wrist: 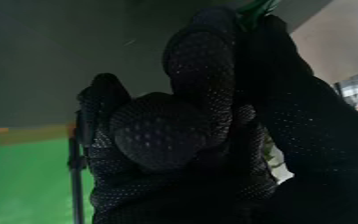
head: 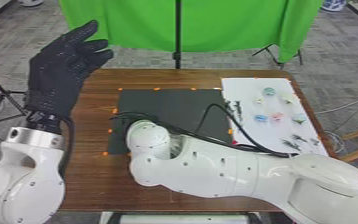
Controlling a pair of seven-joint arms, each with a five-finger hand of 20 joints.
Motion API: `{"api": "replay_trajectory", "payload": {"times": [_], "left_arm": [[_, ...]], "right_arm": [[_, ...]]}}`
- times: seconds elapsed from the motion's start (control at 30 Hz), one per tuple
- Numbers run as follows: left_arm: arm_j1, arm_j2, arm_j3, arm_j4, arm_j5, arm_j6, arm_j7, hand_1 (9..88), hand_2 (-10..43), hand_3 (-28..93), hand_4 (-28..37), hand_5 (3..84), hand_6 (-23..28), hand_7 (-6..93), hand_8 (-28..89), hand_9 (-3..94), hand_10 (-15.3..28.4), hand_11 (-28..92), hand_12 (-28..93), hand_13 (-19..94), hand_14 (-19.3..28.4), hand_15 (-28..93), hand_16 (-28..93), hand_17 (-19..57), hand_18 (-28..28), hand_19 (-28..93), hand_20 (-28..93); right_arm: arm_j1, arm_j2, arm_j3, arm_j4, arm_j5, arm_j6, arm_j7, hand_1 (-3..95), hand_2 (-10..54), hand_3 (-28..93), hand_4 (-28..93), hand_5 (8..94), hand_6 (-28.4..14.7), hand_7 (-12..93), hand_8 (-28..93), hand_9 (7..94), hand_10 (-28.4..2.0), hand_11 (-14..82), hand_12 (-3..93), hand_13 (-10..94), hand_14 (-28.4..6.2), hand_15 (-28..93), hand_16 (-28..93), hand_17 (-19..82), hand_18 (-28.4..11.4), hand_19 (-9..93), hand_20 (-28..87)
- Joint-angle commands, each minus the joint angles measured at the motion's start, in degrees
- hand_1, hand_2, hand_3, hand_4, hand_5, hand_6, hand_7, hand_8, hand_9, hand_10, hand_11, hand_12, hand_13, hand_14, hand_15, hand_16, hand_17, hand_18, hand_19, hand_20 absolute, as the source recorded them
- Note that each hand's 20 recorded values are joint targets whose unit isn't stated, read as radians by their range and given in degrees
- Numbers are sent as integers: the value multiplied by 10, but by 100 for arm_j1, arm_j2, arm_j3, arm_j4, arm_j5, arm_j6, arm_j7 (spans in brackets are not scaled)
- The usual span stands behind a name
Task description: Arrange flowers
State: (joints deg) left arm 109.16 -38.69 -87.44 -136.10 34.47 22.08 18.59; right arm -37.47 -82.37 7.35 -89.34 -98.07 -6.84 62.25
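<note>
Fingers curled, the robot's right hand (wrist: 158, 132) pinches a slender green stem (wrist: 258, 9) between thumb and finger in the right wrist view. The white right arm (head: 220, 167) crosses a brown wooden table (head: 95, 187), over part of a black mat (head: 162, 102). On a white sheet (head: 245, 90) at the table's right lie small blooms, among them a pink flower (head: 276, 118) near a blue flower (head: 261, 118), and dark green sprigs (head: 293, 144). At left, the raised left hand (head: 53, 75) holds nothing, its fingers loosely relaxed. A green curtain (head: 127, 25) hangs beyond the table.
</note>
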Motion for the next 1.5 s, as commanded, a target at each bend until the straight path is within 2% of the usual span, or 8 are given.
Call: {"api": "replay_trajectory", "payload": {"times": [0.03,0.2,0.3,0.5,0.83,1.03,1.27,1.5], "left_arm": [[-55,-133,39,45,39,-74,-78,222,103,762,-269,392,115,124,-83,345,215,308,105,245,272,529,-102,-87,235,595,90],[-52,-122,27,46,30,-90,-39,223,102,761,-269,392,115,124,-83,345,214,309,106,245,272,529,-102,-87,235,594,89],[-74,-103,56,60,27,-95,-23,223,102,761,-269,392,115,123,-83,345,214,308,105,245,272,529,-102,-87,235,593,89],[-55,-80,35,88,-13,-150,3,223,102,761,-271,392,116,123,-83,345,214,308,106,245,272,529,-103,-87,234,593,87],[4,-20,27,87,-52,-120,217,224,103,762,-270,393,116,123,-83,345,214,309,105,245,272,530,-103,-88,234,592,86],[60,-26,-5,70,-67,-90,261,224,103,762,-270,393,116,123,-83,345,214,311,106,245,272,530,-103,-88,234,591,86],[72,106,41,63,-175,14,380,223,103,763,-270,394,116,124,-83,345,214,311,106,245,272,531,-103,-88,234,591,86],[131,95,-8,56,-169,10,349,223,104,763,-271,395,117,122,-83,345,215,312,106,245,272,532,-104,-88,234,591,86]], "right_arm": [[113,54,-47,143,-271,33,284,446,-72,708,-271,785,-56,338,136,834,-130,498,232,856,-54,710,212,542,-202,932,229],[74,50,67,115,-8,-90,305,426,-64,717,-266,800,-54,331,96,847,-129,489,229,866,-52,704,209,555,-201,932,220],[39,35,146,115,10,-256,317,388,-51,718,-243,810,-55,350,-80,852,-133,481,230,869,-53,697,214,555,-201,932,219],[132,131,118,105,260,-456,500,338,-13,712,-232,805,-66,308,-91,842,-146,449,224,859,-66,679,215,544,-207,932,186],[-23,121,470,18,726,-915,399,275,70,722,-210,778,-95,212,-92,809,-180,400,207,808,-89,685,203,500,-227,932,134],[-86,97,615,-79,1024,-1088,191,267,86,730,-207,774,-97,199,-92,803,-185,392,206,799,-93,686,197,485,-229,932,113],[-177,50,782,-160,1187,-1379,14,266,93,738,-205,760,-101,168,-100,787,-192,384,204,780,-98,691,195,470,-226,932,97],[-86,117,655,-247,788,-1321,106,264,93,741,-205,755,-98,145,-100,785,-193,360,194,773,-100,695,187,464,-227,932,87]]}}
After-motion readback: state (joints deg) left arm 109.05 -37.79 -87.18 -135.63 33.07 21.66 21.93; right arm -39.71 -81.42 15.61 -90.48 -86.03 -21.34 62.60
